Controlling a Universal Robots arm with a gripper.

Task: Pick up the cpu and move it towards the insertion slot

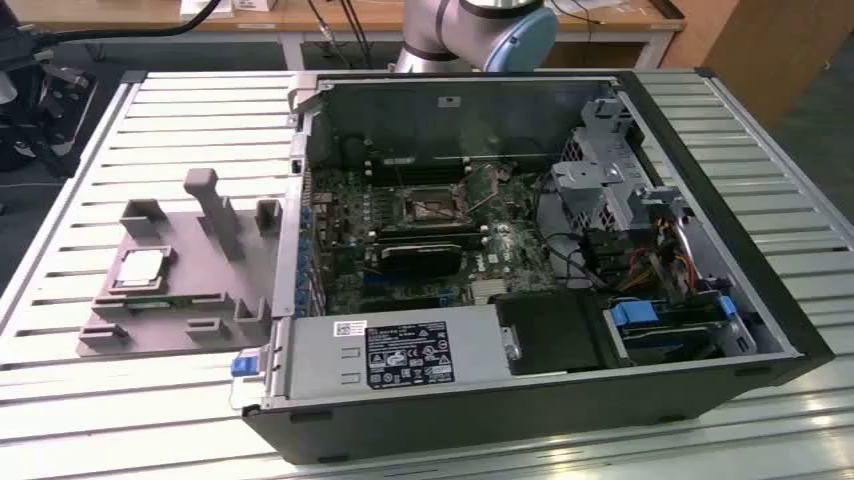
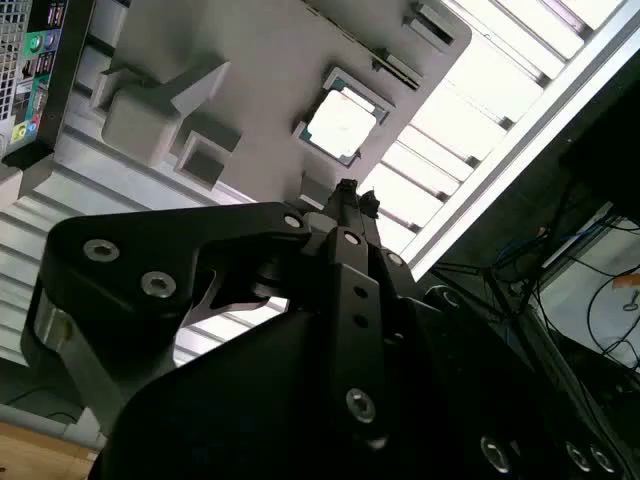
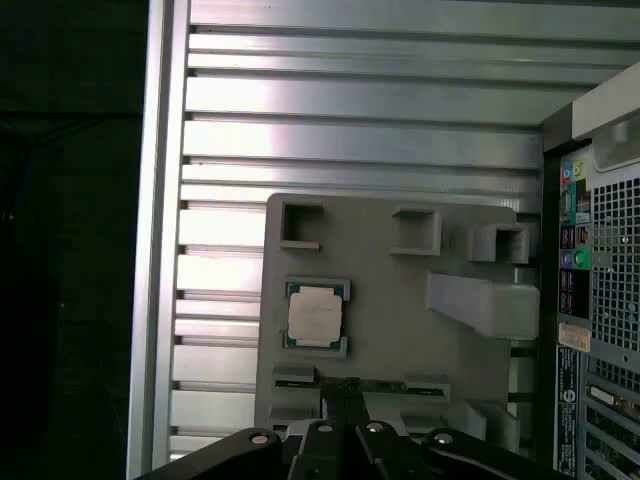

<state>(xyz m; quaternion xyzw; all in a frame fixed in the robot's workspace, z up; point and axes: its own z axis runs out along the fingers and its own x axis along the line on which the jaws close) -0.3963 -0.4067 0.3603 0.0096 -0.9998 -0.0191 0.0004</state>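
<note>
The task is at its very beginning, as I judge it. The cpu [image 1: 143, 268] lies flat in a square recess of the grey fixture [image 1: 203, 262], with its shiny top upward, and nothing touches it. In both wrist views I see it the same way [image 3: 315, 317], seated inside its pale frame on the fixture [image 3: 400, 330].

My jaws are pressed together and they carry nothing. In the second wrist view their fingertips [image 2: 346, 190] meet in one narrow dark point. This point hangs above the fixture's edge, near the cpu [image 2: 343, 127] but apart from it. I cannot say exactly how high above the fixture I am.

The insertion slot [image 1: 430, 209] is well apart from the fixture, inside the open computer case [image 1: 534, 400] that lies just beside the fixture on the slatted desk [image 1: 80, 180]. Its metal frame and dark centre are visible.

So nothing is done yet: the cpu is not grasped, not lifted, and not carried from the fixture toward the slot. All of this remains.
</note>
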